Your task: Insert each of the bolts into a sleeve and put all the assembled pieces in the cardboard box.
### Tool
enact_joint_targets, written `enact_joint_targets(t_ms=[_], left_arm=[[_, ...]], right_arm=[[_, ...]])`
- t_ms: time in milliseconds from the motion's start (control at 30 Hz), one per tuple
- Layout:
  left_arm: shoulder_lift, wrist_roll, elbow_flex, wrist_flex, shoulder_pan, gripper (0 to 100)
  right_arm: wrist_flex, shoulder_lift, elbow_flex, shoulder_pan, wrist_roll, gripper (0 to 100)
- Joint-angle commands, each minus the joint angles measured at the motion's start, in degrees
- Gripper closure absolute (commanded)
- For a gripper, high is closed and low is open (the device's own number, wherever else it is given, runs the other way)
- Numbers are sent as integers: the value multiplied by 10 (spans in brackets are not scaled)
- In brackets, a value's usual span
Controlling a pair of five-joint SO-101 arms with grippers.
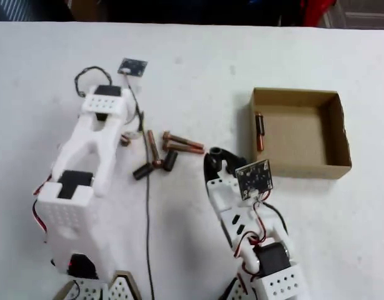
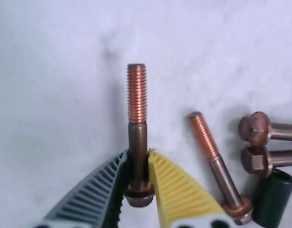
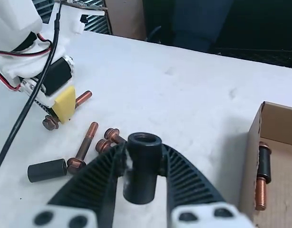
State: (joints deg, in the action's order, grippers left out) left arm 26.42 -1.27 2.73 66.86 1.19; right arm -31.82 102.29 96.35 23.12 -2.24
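My left gripper (image 2: 138,156) is shut on a copper bolt (image 2: 136,109) just above its head, and the threaded end sticks out over the table. From above, this gripper (image 1: 126,139) sits left of the loose parts. My right gripper (image 3: 142,151) is shut on a black sleeve (image 3: 141,166) held upright with its hole facing up. In the high view this gripper (image 1: 214,155) is between the parts and the cardboard box (image 1: 333,134). On the table lie three loose bolts (image 1: 153,147) (image 1: 181,138) (image 1: 186,148) and two black sleeves (image 1: 142,170) (image 1: 171,160). One assembled piece (image 1: 259,131) lies in the box.
A small circuit board (image 1: 132,67) with a black cable (image 1: 146,206) lies behind the left arm; the cable runs down the table between the arms. The box wall (image 3: 253,147) stands close beside my right gripper. Bare table stretches behind and to the right of the box.
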Motion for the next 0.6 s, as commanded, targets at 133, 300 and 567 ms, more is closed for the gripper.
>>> enact_joint_targets(t_ms=[133,300,567], left_arm=[[-12,-159,109,109,33,980],[-12,-159,266,275,47,980],[-44,-168,336,356,89,980]], right_arm=[[-3,8,5,-7,-11,981],[-3,8,5,-7,-11,981],[-3,8,5,-7,-11,981]])
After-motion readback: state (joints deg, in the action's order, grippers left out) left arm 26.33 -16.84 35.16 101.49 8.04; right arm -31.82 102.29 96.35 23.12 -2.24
